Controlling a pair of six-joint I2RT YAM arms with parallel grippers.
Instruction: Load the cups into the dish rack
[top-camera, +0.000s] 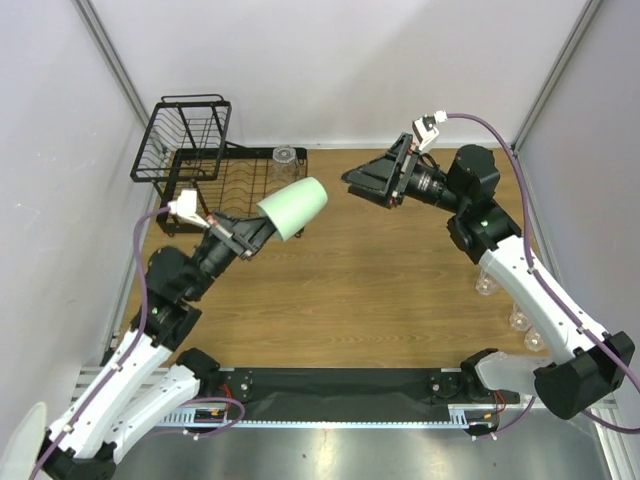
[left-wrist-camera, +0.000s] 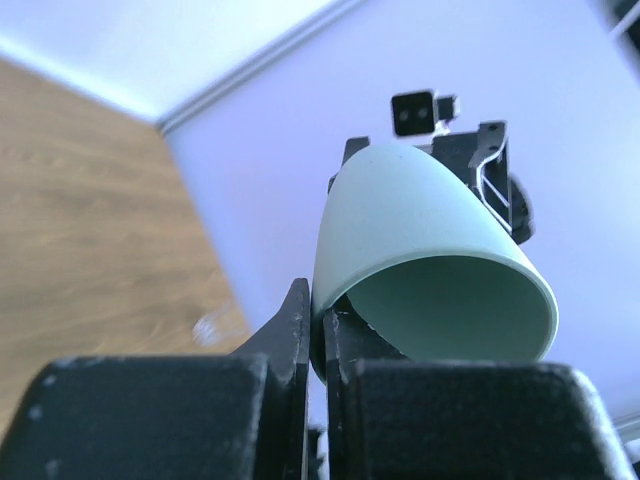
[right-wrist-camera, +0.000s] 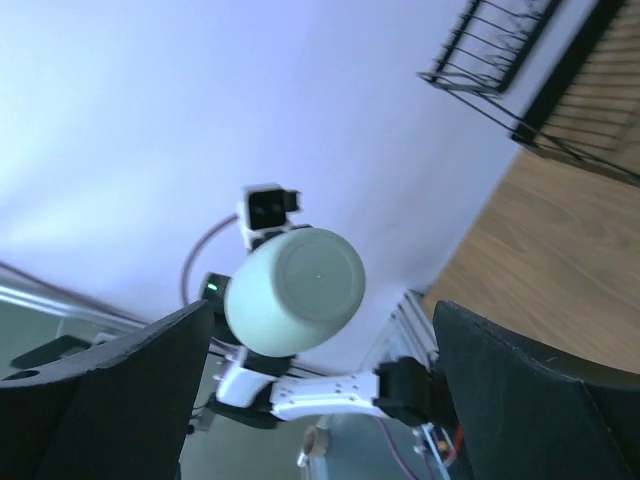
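Note:
My left gripper (top-camera: 258, 232) is shut on the rim of the pale mint-green tumbler (top-camera: 292, 210) and holds it tilted in the air, base towards the right arm. In the left wrist view the fingers (left-wrist-camera: 296, 325) pinch the tumbler's (left-wrist-camera: 420, 240) wall. My right gripper (top-camera: 364, 186) is open and empty, a short gap right of the tumbler and facing it. The right wrist view shows the tumbler's base (right-wrist-camera: 312, 278) between its wide jaws (right-wrist-camera: 320, 305). The black wire dish rack (top-camera: 195, 150) stands back left. One clear glass cup (top-camera: 285, 158) sits at its tray's back right corner.
Three clear glass cups (top-camera: 487, 286), (top-camera: 519, 320), (top-camera: 535, 341) stand at the table's right edge beside the right arm. Walls close in left, right and back. The rack (right-wrist-camera: 500, 50) shows at the top right of the right wrist view.

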